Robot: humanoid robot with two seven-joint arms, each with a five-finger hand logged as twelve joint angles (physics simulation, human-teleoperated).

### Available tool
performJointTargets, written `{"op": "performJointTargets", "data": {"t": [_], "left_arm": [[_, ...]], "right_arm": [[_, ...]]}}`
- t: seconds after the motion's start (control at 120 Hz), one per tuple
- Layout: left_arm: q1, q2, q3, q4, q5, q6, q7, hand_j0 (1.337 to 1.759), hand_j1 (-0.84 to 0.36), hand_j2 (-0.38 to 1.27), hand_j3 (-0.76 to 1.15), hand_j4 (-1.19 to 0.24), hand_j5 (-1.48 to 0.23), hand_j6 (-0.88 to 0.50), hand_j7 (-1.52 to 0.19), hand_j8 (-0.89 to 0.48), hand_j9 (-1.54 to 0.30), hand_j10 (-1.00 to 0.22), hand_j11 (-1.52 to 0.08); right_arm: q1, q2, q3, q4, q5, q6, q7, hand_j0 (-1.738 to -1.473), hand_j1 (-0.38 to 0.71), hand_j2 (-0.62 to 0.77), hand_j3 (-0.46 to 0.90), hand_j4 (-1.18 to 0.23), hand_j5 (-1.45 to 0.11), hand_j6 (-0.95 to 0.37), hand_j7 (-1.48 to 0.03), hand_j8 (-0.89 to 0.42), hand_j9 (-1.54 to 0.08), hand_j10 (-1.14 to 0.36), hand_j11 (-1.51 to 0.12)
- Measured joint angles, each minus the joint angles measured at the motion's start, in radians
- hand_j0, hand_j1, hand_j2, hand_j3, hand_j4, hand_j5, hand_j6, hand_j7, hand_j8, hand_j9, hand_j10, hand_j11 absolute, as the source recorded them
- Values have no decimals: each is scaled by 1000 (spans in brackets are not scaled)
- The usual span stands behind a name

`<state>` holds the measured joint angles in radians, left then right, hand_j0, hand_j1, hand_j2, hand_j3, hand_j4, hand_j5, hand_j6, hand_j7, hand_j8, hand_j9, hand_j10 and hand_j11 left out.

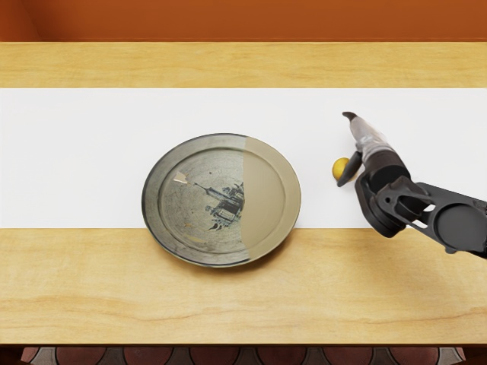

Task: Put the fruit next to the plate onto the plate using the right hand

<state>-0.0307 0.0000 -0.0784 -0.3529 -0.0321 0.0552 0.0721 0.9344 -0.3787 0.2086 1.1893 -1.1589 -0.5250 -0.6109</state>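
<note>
A small yellow fruit [338, 168] lies on the white runner, to the right of the round grey-green plate [266, 199], with a clear gap between them. My right hand [351, 150] reaches in from the right edge and sits just right of the fruit. Its long fingers [364, 134] point up and away from me, and the dark thumb [348, 172] hangs down against the fruit's right side, covering part of it. The hand is open, with nothing closed around the fruit. The plate holds nothing; its centre has a dark printed picture.
A white runner [91, 160] crosses the wooden table [228, 304] from left to right, and the plate overlaps its front edge. An orange-brown wall [243, 19] stands behind the table.
</note>
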Motion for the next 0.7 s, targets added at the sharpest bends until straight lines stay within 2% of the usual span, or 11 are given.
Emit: {"op": "performJointTargets", "data": {"t": [0.408,0.7], "left_arm": [[0,0,0,0,0,0,0,1658,328,3,0,-17,-23,-17,-23,-17,-23,-17,-23],[-2,0,0,0,0,0,0,1658,328,3,0,-17,-23,-17,-23,-17,-23,-17,-23]], "right_arm": [[-2,7,0,-17,8,10,0,-1658,-113,-30,0,-209,-274,-212,-271,-209,-275,-208,-275],[2,-5,2,-17,52,32,0,-1658,40,-31,0,-339,-446,-343,-442,-340,-446,-339,-447]]}}
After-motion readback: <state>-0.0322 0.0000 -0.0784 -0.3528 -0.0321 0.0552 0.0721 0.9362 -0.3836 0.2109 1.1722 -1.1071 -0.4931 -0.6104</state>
